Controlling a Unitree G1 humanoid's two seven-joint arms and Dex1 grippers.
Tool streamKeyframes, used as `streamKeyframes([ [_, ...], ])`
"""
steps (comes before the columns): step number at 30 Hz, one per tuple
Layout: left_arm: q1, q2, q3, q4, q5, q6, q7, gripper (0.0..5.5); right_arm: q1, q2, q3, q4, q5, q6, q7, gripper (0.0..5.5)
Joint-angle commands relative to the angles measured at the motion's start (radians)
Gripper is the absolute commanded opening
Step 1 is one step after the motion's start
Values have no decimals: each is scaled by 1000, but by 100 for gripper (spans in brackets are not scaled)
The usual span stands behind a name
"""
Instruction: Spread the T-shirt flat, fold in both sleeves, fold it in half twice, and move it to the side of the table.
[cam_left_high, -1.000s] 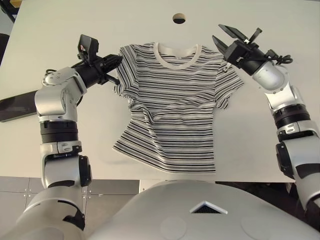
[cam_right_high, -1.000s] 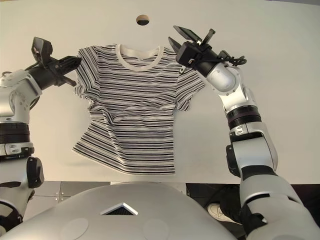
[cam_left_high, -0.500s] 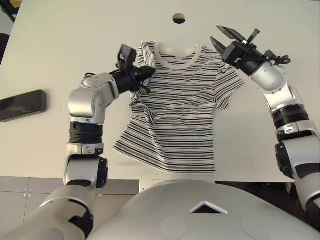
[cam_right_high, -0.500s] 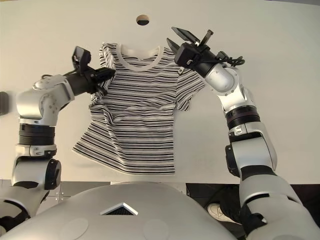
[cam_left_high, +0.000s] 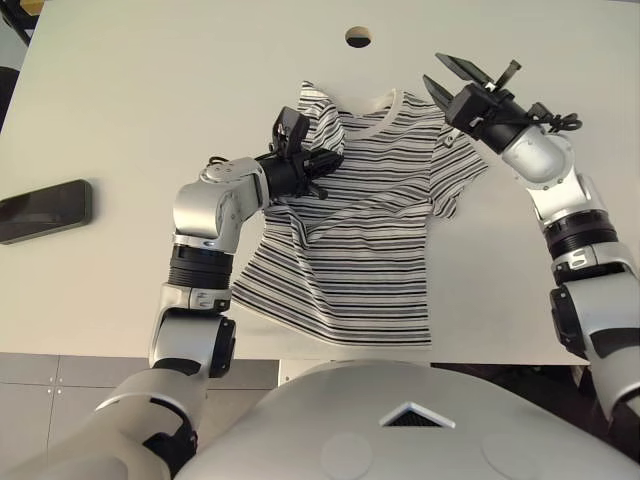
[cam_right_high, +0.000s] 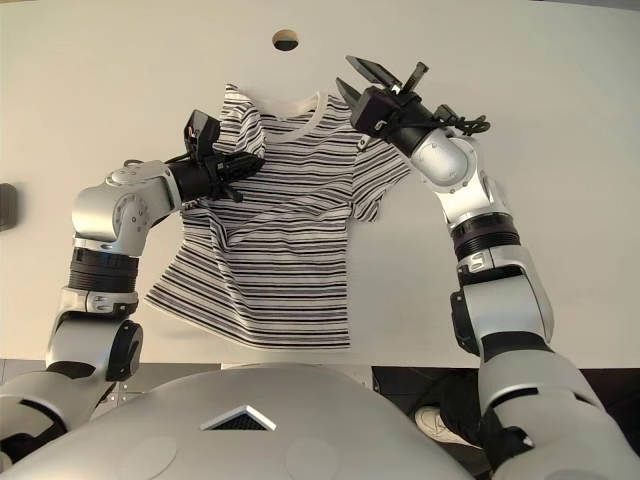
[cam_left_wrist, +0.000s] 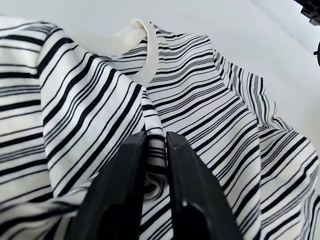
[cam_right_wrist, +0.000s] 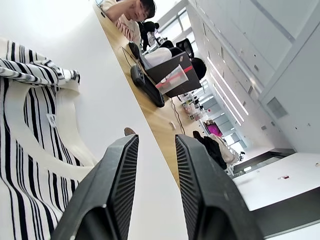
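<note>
Left gripper (cam_left_wrist: 156, 136) pinches a T-shirt (cam_left_high: 350, 240) fold (plain from the wrist view); right gripper (cam_left_high: 434, 66) hangs agape.

Dark flat slab (cam_left_high: 38, 210) lying at the far left edge, small dark round hole (cam_left_high: 358, 37) at the far middle

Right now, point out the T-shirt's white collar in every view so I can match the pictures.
Left eye view: collar upper centre, below the table hole.
Right eye view: collar upper centre-left.
Left wrist view: collar beyond the shut jaws.
Right wrist view: collar curving through the stripes beside the jaws.
Shared landmark: right gripper, jaws apart, by the collar's right end.
</note>
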Motion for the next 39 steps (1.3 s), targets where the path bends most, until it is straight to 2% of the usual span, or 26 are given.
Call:
streamKeyframes([
  [1, -17, -10, 5, 25, 11, -12, 21, 139, 53, 36, -145, -46, 327, 289, 254, 132],
  [3, -17, -16, 11, 25, 11, -15, 29, 172, 70, 20, -198, -84, 428, 449, 340, 132],
  [8, 4, -20, 11, -38, -7, -24, 17, 172, 132, -40, -265, -198, 535, 733, 452, 132],
  [11, 39, -40, 53, -137, -59, -36, 17, 172, 182, -74, -289, -256, 556, 826, 479, 132],
  [18, 110, -62, 95, -312, -152, 6, 58, 172, 277, -136, -258, -314, 502, 937, 511, 132],
  [22, 128, -70, 114, -358, -180, -5, 80, 172, 283, -127, -226, -306, 471, 961, 524, 132],
  [32, 126, -83, 138, -362, -193, -23, 148, 172, 316, -110, -195, -355, 470, 1021, 557, 132],
  [39, 117, -87, 139, -359, -197, -44, 166, 174, 302, -115, -207, -355, 472, 1018, 552, 21],
])
